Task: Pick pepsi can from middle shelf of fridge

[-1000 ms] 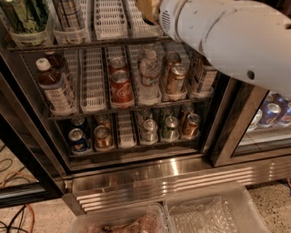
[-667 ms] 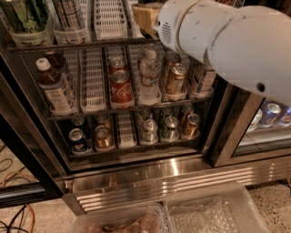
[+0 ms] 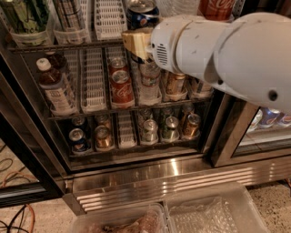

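Fridge (image 3: 150, 175): you face its open front, with wire racks stacked above a ribbed steel base and clear bins on the floor at 6 o'clock.
Pepsi can (image 3: 142, 13): it stands upright at 12 o'clock of the view, in a white lane of the middle shelf (image 3: 68, 45). Only its silver top and blue shoulder show.
Gripper (image 3: 136, 42): it sits at 6 o'clock of the can, in front of its lower body. You cannot tell whether it is wide, narrow or already holding.
Neighbours: a red Coca-Cola can (image 3: 216, 7) stands at 3 o'clock of the pepsi can, well apart. The bottle rack (image 3: 136, 108) lies below at 6 o'clock.
Step in hand: the gripper is moving down, away from the can. Keep the wrist level and centre on the can's body. Grip mid-height, then lift before drawing out, so the base clears the lane's cup-like front.
Risk: a low or skewed grip may tip the can or snag the lane.
Change: the gripper now sits lower and slightly toward 9 o'clock than 0.7 s ago. The pepsi can has come to the front of its lane.
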{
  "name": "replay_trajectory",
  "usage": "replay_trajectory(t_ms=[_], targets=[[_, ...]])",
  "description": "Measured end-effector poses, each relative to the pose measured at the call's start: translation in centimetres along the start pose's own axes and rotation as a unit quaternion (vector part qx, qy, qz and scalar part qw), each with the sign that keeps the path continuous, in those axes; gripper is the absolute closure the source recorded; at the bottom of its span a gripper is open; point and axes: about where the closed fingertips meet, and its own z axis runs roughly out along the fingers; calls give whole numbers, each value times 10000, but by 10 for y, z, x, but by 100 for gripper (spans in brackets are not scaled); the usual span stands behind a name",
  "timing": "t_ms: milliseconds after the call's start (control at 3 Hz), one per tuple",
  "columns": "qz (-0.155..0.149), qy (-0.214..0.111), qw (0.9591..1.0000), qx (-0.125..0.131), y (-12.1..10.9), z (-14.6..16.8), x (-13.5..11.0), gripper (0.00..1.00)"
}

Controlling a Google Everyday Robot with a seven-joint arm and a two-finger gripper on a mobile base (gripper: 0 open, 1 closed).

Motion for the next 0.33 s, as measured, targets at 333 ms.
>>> replay_trajectory(t_ms=[333], targets=[[155,163,9991,-354,17,-9,16,100]])
